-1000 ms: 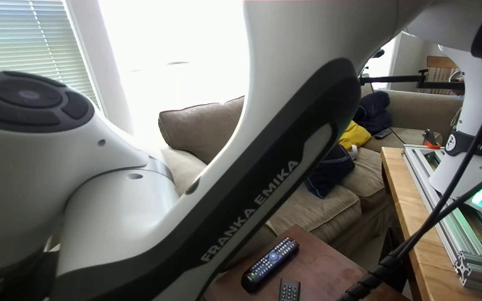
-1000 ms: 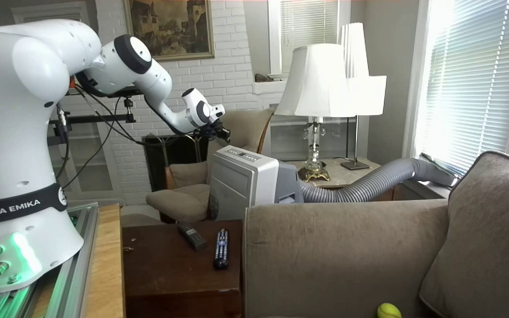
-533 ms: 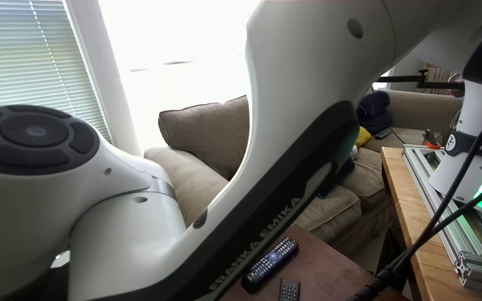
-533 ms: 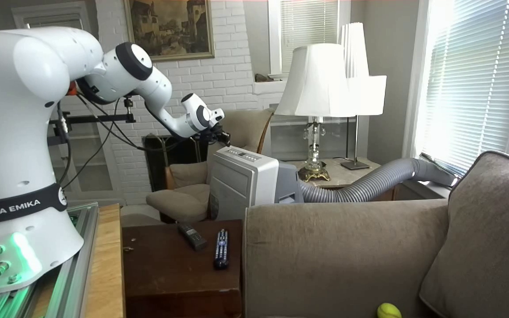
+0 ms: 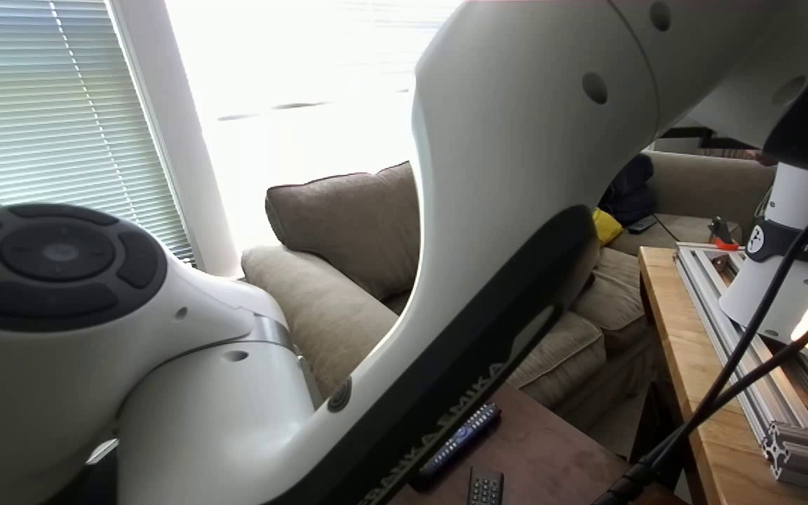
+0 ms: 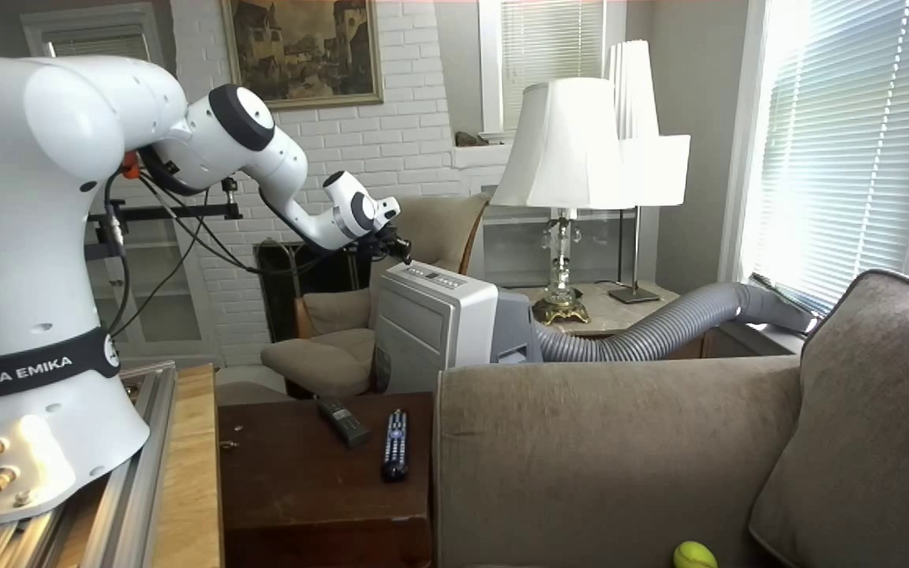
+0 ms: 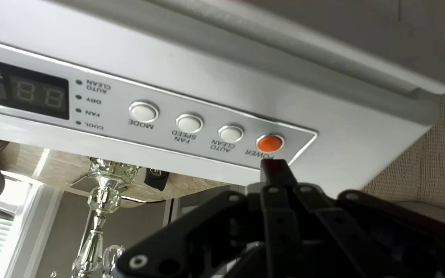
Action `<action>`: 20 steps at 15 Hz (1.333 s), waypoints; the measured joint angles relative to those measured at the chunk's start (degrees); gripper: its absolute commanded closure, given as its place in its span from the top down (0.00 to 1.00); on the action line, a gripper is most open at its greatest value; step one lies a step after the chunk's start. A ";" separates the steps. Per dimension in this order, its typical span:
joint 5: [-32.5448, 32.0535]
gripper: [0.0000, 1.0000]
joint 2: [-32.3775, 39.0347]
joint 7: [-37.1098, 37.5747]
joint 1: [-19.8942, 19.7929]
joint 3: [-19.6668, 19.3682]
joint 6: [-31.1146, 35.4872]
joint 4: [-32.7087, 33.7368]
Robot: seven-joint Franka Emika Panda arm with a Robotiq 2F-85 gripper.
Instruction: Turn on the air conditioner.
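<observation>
The air conditioner [image 6: 415, 331] is a boxy light-grey unit standing behind the brown side table in an exterior view. Its top panel fills much of the wrist view, with lettering upside down. The panel has a dark display [image 7: 23, 90] with faint digits, white buttons [image 7: 189, 123] and an orange power button [image 7: 270, 143]. My gripper [image 7: 276, 164] is shut, with no object seen in it. Its tip lies over the "POWER" label, just beside the orange button; I cannot tell whether it touches the panel. In an exterior view the gripper [image 6: 405, 256] is at the unit's top far corner.
Two remotes [image 6: 395, 446] [image 6: 342, 422] lie on the brown side table [image 6: 320, 489]. A grey exhaust hose [image 6: 644, 323] runs from the unit to the window. A lamp [image 6: 561, 146] stands behind it. A couch [image 6: 620, 442] and an armchair [image 6: 431, 229] are close by.
The arm has come down, but the gripper has barely moved, staying by the unit's top edge. In the last half second it moved only slightly. The base light has turned from green to orange-white.
</observation>
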 measured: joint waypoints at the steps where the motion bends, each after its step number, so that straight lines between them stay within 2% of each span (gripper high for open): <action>1: 0.00 0.00 0.23 0.00 0.00 -0.04 -0.10 0.27; 14: 0.00 0.00 1.84 0.00 -0.05 -0.76 -3.13 2.68; 20: 0.10 0.00 2.91 -0.03 -0.36 -0.78 -6.87 6.07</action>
